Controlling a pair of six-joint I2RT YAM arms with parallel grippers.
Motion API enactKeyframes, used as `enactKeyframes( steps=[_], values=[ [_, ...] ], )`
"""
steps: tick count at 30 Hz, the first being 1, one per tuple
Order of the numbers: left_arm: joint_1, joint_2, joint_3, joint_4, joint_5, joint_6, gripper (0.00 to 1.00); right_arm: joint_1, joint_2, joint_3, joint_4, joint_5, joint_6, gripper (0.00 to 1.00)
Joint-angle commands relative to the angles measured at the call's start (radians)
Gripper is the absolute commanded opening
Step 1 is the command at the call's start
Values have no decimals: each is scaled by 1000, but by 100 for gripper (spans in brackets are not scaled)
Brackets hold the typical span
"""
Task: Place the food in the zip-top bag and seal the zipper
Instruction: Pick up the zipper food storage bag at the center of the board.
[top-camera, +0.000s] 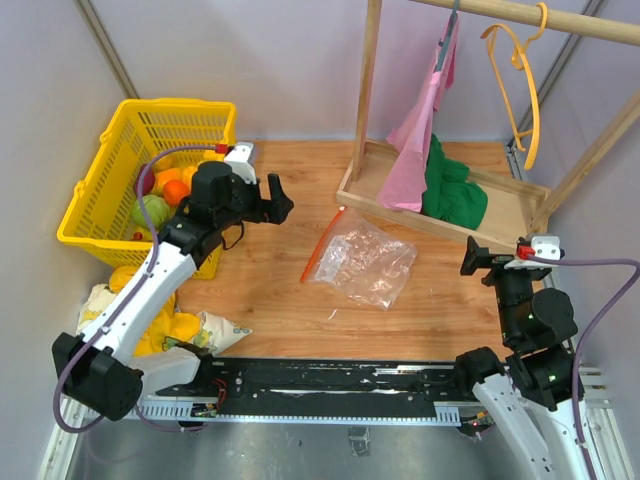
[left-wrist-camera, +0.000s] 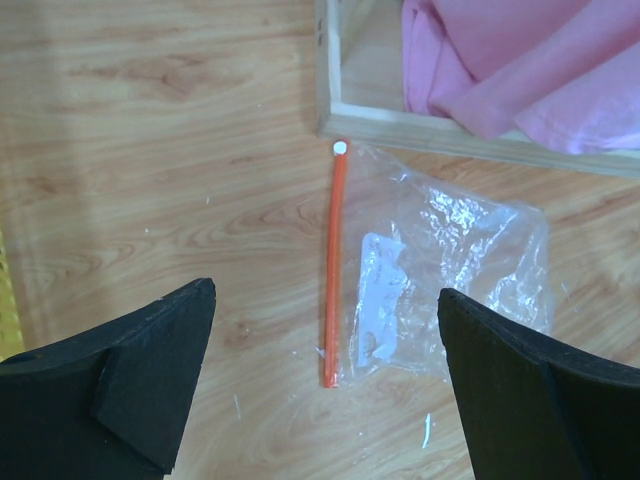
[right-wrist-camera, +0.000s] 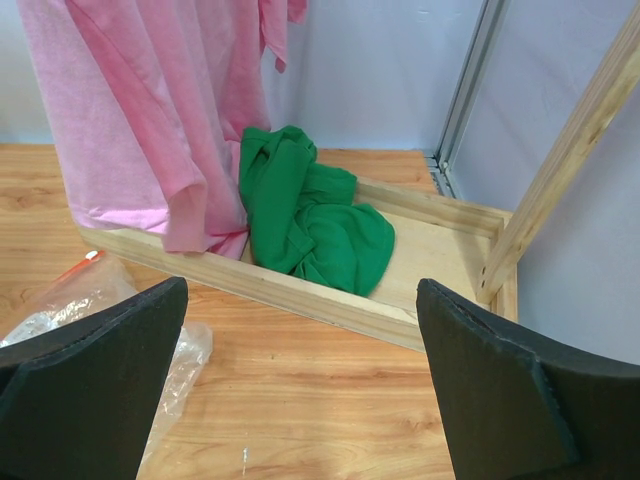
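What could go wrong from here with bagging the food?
The bag lies flat on the table, so a grasp may pinch both layers or just slide it. Its zipper end sits close to the wooden rack base, leaving little room there. The food sits deep in the basket, whose walls could block a pick.

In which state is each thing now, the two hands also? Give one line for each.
left hand: open, empty
right hand: open, empty
zip-top bag: lying flat, no food inside
zipper: sealed or not, cannot tell
food: in the yellow basket
pink garment: hanging up
green cloth: crumpled in the wooden tray
orange hanger: hanging, bare
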Motion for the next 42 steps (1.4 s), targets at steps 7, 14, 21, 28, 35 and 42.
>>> enactKeyframes(
  steps=[7,14,21,28,35,42],
  values=[
    [-194,335,120,-67,-174,-91,91,7,-22,-10,32,-34,30,98],
    [-202,542,174,-39,-92,-108,88,8,-19,-8,29,-77,35,98],
    [-200,695,194,-23,-7,-107,85,7,-29,-13,33,-112,31,98],
    [-169,771,178,22,104,-123,75,9,-23,-18,38,-127,30,98],
    [-151,780,137,72,188,-147,55,14,-11,-18,37,-140,32,98],
    [-151,762,114,84,171,-145,34,14,36,-14,40,-224,74,98]
  ],
)
